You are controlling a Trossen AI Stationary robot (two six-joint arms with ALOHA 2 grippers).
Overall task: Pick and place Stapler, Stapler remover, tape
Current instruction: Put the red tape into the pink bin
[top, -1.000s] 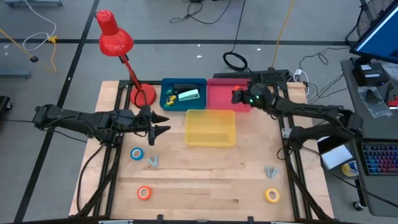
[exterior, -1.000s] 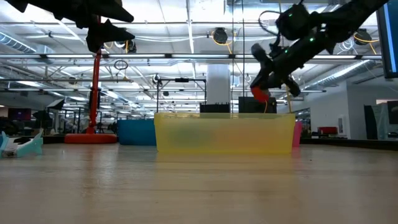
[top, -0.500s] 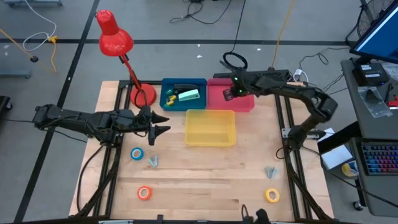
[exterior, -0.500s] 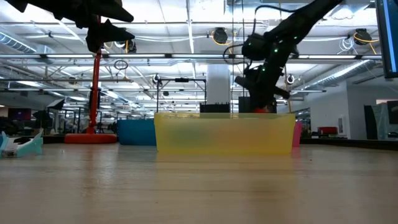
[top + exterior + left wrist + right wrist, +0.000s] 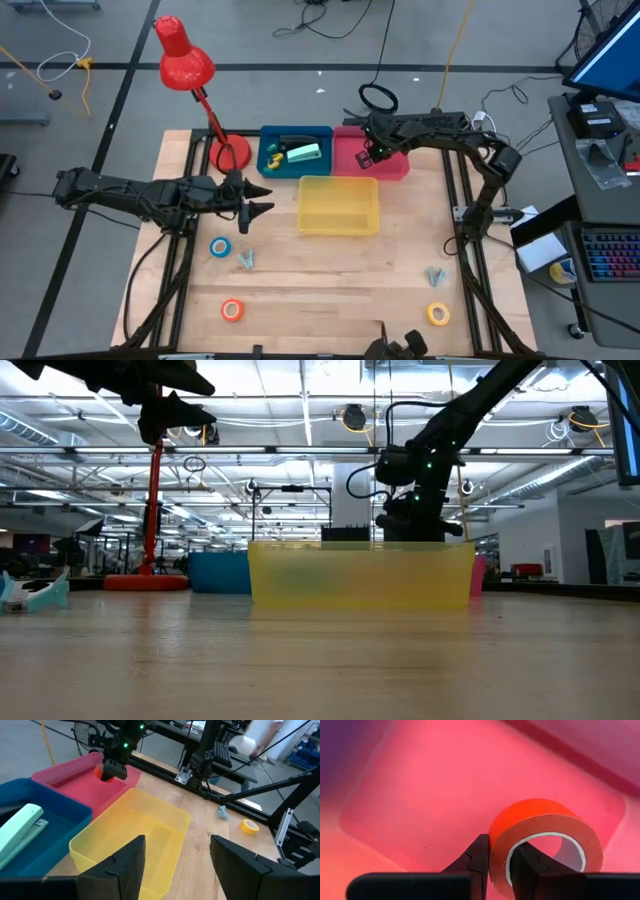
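Wooden tabletop [image 5: 330, 280] carries three bins along its far edge: a blue bin [image 5: 295, 152], a pink bin [image 5: 368, 155] and, nearer the middle, a yellow bin [image 5: 339, 205]. Right gripper [image 5: 366, 156] is reached across over the pink bin, low above its floor. In the right wrist view its fingers [image 5: 479, 857] are closed on the wall of the red tape roll [image 5: 545, 842], one finger outside the ring and one inside the pale centre hole. The roll lies roughly flat in the grip, hole facing the wrist camera, so the ring's axis runs roughly along the line of the fingers, nearly up and down. The bin floor lies directly beyond and below the roll; whether the roll touches it cannot be told. Judgement: the coming move is a release, and it turns on that small drop to the floor; a roll let go nearly flat should settle on the bin floor. Left gripper [image 5: 258, 207] waits beside the yellow bin, fingers spread apart and holding nothing. It is the nearer arm to the blue tape roll [image 5: 220, 247] and the orange tape roll [image 5: 232, 310]. The yellow tape roll [image 5: 438, 314] lies on the right arm's side. A green stapler [image 5: 303, 153] lies in the blue bin.
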